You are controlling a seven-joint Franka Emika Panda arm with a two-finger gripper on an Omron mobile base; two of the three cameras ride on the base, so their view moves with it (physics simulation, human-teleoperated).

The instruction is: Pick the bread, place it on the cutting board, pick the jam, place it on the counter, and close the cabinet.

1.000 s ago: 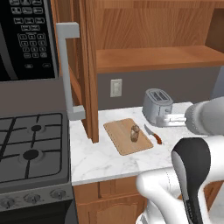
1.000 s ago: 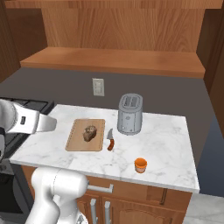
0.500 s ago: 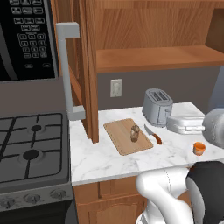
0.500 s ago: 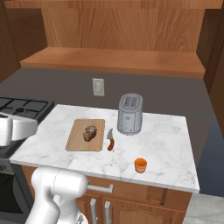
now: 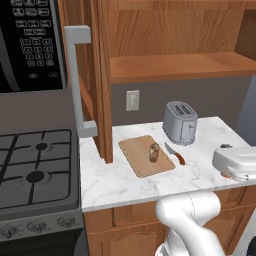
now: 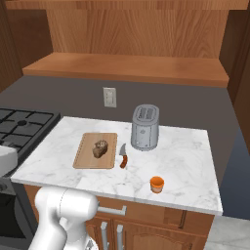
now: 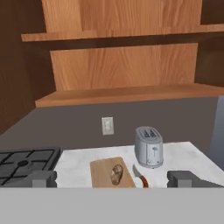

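— Marble-veined white worktop [image 6: 180,161], what sits ahead of the claw [image 7: 111,179]?
— Its dark tips spread wide, gripping nothing. Just beyond them lies the flat tan cutting board [image 6: 85,158] bearing the speckled brown bread [image 6: 100,149]. The squat orange jam [image 6: 156,184] stands on the marble. The brown cabinet [image 5: 97,75] door hangs open.

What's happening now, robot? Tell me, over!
Tool open, holding nothing. Bread on cutting board; jam on counter. Cabinet door open, nothing blocking it.
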